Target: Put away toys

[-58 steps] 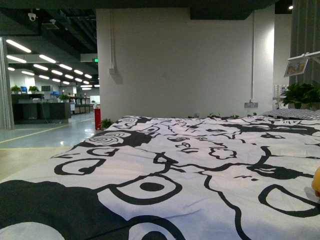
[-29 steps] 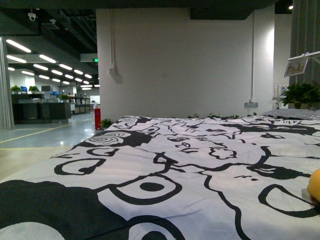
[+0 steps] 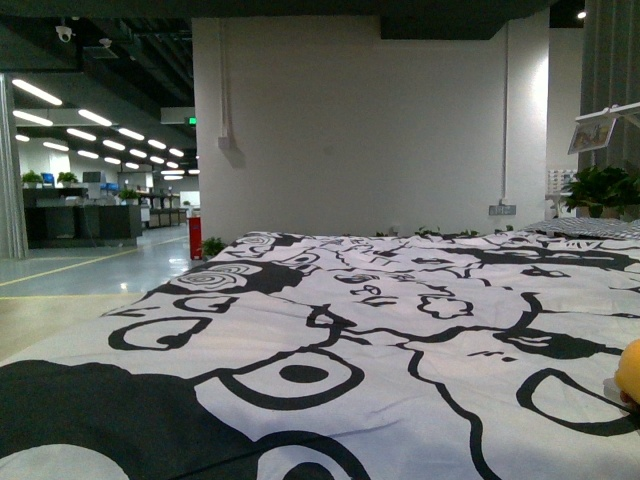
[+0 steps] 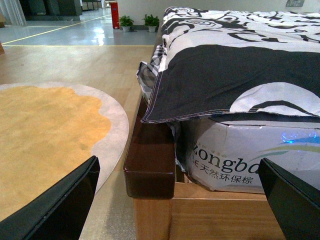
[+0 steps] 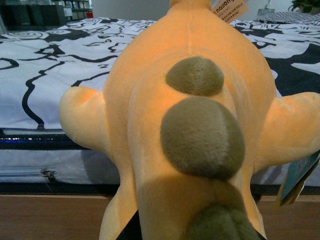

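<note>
Front view's edge cuts off plush toy [image 3: 630, 370]; face unseen.

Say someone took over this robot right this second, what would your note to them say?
Left gripper: jaws open, empty, low by the bed corner.
Right gripper: appears shut on the orange plush toy, held beside the bed's near edge; jaws mostly hidden beneath it.
Done: toy picked up, it seems.
Left: put it away; no bin or box in view.
</note>
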Robot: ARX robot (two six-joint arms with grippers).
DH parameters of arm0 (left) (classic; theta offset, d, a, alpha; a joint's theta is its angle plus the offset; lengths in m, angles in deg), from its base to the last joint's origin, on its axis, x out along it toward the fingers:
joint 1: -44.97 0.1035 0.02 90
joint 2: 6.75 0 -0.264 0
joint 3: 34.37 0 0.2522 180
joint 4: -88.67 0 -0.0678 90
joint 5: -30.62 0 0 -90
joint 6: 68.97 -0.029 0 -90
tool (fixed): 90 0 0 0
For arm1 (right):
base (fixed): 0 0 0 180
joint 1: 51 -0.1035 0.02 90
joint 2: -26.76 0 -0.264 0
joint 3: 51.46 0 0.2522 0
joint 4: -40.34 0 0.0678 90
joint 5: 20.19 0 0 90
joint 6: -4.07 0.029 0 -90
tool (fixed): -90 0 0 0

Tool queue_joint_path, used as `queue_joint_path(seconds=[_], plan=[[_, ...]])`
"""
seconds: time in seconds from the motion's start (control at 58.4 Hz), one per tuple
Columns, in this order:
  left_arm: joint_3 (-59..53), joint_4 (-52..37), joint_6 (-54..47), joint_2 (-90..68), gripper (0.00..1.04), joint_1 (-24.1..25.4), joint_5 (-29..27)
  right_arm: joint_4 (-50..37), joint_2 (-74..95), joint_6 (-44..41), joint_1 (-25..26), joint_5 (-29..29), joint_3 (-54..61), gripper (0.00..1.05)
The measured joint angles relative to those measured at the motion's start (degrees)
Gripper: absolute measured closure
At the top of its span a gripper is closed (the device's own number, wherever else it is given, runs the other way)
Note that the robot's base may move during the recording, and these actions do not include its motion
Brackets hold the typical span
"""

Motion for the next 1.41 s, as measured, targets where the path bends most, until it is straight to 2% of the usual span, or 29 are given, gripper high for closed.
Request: queue_joint_path(seconds=[1.405], plan=[[0.0,0.0,0.0,-0.1,0.06,0.0,0.0,0.3,0.1,0.0,-0.1,-0.4,0.3,0.96]])
